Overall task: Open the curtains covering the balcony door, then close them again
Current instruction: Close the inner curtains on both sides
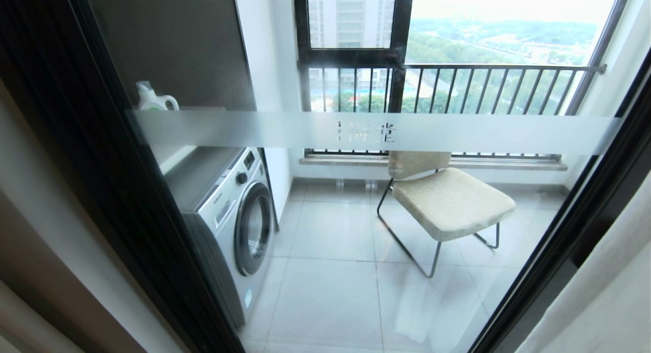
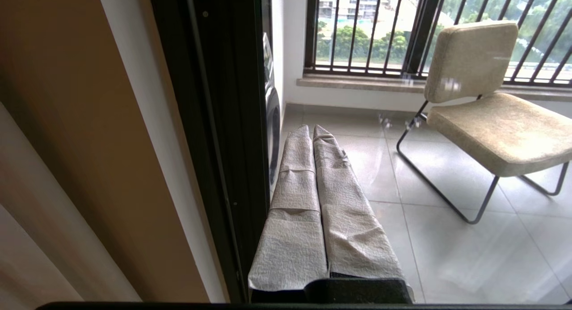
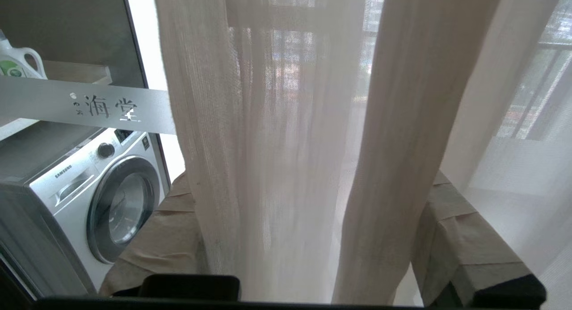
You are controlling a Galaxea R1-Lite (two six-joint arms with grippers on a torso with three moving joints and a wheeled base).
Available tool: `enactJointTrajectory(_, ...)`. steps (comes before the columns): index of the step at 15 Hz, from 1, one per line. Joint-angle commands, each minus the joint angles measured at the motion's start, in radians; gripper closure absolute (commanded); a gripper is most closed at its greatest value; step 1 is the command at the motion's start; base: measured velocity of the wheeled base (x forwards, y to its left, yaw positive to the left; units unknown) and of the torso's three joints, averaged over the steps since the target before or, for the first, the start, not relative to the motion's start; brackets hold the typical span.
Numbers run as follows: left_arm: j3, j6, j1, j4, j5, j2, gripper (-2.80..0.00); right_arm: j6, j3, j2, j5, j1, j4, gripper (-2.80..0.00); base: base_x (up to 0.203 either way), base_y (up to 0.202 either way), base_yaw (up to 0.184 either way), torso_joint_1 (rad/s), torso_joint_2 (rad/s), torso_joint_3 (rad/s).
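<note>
Closing step. The balcony door (image 1: pixel 356 215) stands uncovered; the curtains (image 3: pixel 268 144) are bunched at its right edge. My right hand (image 3: pixel 308 238) is spread, a fold hanging between its fingers; my left hand (image 2: pixel 315 203) is clenched empty. Next: pinch, draw leftward.

Balcony door (image 1: pixel 356 231) glass is shut across the front w/ black frames either side, so washing machine (image 1: pixel 239 221), chair (image 1: pixel 447 200) & tiled floor behind it are walled off. Right gripper (image 3: pixel 304 238) stands wide w/ curtains (image 3: pixel 295 144) folds hanging between its fingers (image 3: pixel 464 243). Left gripper (image 2: pixel 315 136), fingers together, points at the glass just beside the left frame (image 2: pixel 223 122).
</note>
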Motion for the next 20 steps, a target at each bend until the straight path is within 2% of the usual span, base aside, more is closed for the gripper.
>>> enactJointTrajectory(1,0.000,0.000,0.000,-0.001,0.002,0.000,0.00,-0.001,0.012,-0.018,0.000,-0.018,-0.002,0.00,0.000,0.000,0.000,0.000,0.00,0.000)
enactJointTrajectory(4,0.000,0.000,0.000,-0.001,0.001,0.000,0.00,-0.002,0.085,-0.050,0.001,-0.096,-0.004,0.00,0.000,0.000,0.000,0.000,0.00,0.000)
enactJointTrajectory(8,0.000,0.000,0.000,-0.001,0.001,0.000,0.00,-0.002,0.269,-0.179,0.003,-0.138,-0.002,0.00,0.000,0.000,0.000,0.000,0.00,0.000)
enactJointTrajectory(14,0.000,0.000,0.000,-0.001,0.001,0.000,0.00,-0.027,0.652,-0.361,0.010,-0.171,-0.063,0.00,0.000,0.000,0.000,0.000,0.00,0.000)
enactJointTrajectory(16,0.000,0.000,0.000,-0.001,0.001,0.000,0.00,-0.047,0.779,-0.437,0.070,-0.185,-0.114,0.00,0.000,0.000,0.000,0.000,0.00,0.000)
enactJointTrajectory(18,0.000,0.000,0.000,-0.001,0.001,0.000,0.00,-0.064,0.788,-0.532,0.133,-0.200,-0.028,0.00,0.000,0.000,0.000,0.000,0.00,0.000)
enactJointTrajectory(20,0.000,0.000,0.000,-0.001,0.001,0.000,0.00,-0.071,0.788,-0.631,0.147,-0.206,0.060,0.00,0.000,0.000,0.000,0.000,0.00,0.000)
